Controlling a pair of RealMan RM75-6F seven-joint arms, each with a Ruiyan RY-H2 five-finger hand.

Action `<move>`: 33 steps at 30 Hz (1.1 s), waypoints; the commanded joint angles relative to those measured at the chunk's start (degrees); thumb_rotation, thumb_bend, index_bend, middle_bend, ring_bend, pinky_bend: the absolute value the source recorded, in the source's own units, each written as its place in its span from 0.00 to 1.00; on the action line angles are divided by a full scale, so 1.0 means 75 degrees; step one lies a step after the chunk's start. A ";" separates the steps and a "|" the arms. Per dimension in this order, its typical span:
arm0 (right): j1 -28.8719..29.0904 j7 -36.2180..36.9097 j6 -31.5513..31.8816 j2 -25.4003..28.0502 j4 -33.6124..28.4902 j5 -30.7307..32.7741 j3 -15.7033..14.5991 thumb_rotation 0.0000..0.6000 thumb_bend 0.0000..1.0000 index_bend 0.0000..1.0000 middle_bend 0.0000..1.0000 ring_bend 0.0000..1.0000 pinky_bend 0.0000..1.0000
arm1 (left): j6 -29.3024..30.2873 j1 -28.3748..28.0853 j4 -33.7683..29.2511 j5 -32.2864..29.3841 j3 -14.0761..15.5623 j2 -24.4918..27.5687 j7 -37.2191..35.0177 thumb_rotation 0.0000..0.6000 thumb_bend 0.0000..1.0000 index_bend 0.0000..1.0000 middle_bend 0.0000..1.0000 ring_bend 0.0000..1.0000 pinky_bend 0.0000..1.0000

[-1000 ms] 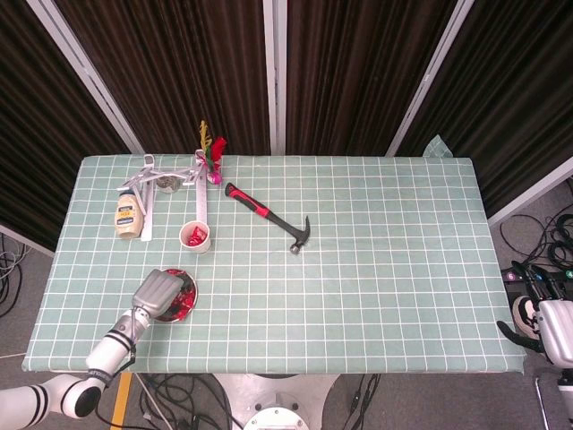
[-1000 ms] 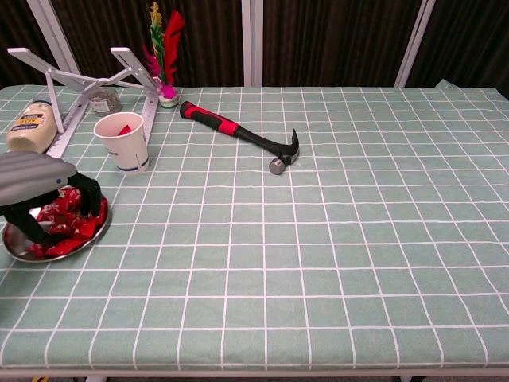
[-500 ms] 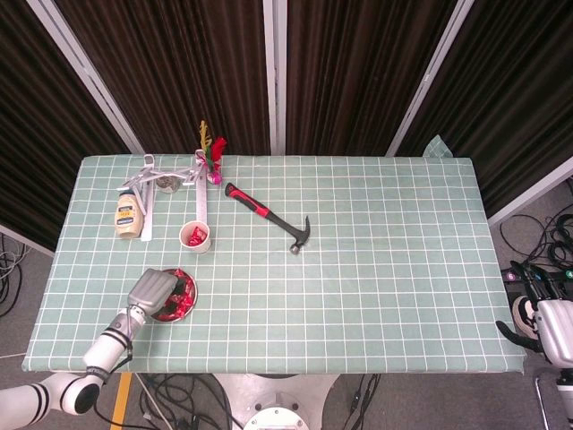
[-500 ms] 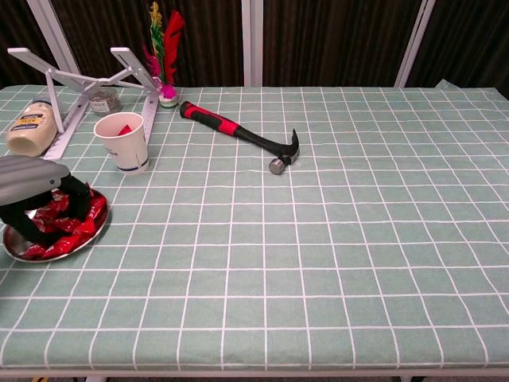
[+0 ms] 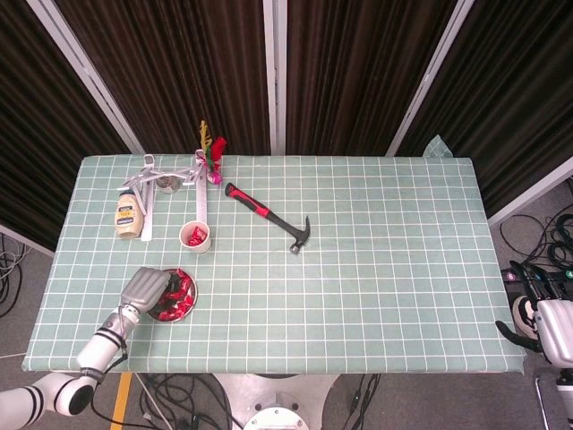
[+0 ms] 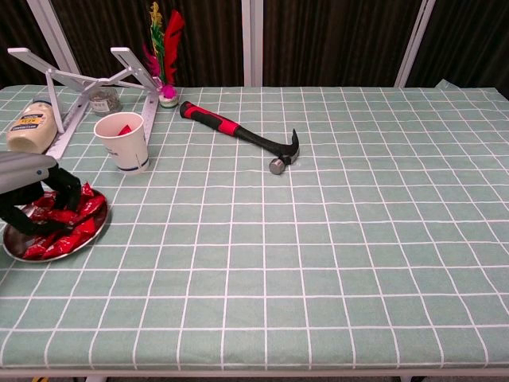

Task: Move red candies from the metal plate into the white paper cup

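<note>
The metal plate (image 6: 91, 236) lies near the table's front left corner, heaped with red candies (image 6: 71, 216). In the head view the plate (image 5: 189, 303) and its candies (image 5: 179, 288) are partly covered by my left hand (image 5: 143, 288). That left hand (image 6: 30, 189) arches over the plate's left side, its dark fingers curled down onto the candies; whether one is pinched is hidden. Behind the plate stands the white paper cup (image 6: 123, 142), upright with a red candy inside, also visible in the head view (image 5: 196, 236). My right hand (image 5: 540, 326) hangs off the table's right end, its fingers unclear.
A red-and-black hammer (image 6: 238, 135) lies mid-table. At the back left are a mayonnaise bottle (image 6: 32, 125), a white folding stand (image 6: 79, 79), a small jar (image 6: 103, 101) and a feathered shuttlecock (image 6: 165, 48). Dark curtains stand behind the table.
My left hand has slid left over the plate, uncovering more candies on the right side. The fingers have curled in closer together.
</note>
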 commanded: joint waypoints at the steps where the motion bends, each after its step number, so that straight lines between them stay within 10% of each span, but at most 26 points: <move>1: 0.0000 0.0014 0.0001 -0.0004 0.0011 -0.0009 -0.0005 1.00 0.10 0.08 0.20 0.10 0.37 | 0.0261 0.0063 -0.0307 0.0122 -0.0129 0.0304 -0.0134 1.00 0.47 0.66 0.72 0.97 1.00; 18: -0.0064 0.0150 0.0060 -0.0022 0.0126 0.0082 0.0008 1.00 0.10 0.08 0.20 0.10 0.37 | -0.0586 -0.1308 -0.0105 -0.0497 -0.1632 0.0653 -0.0519 1.00 0.47 0.62 0.67 0.97 1.00; 33: -0.0108 0.0233 0.0045 -0.0015 0.0203 0.0166 0.0013 1.00 0.10 0.08 0.20 0.10 0.37 | -0.1254 -0.1814 0.0673 -0.1253 -0.1456 0.0129 0.0304 1.00 0.42 0.41 0.46 0.92 1.00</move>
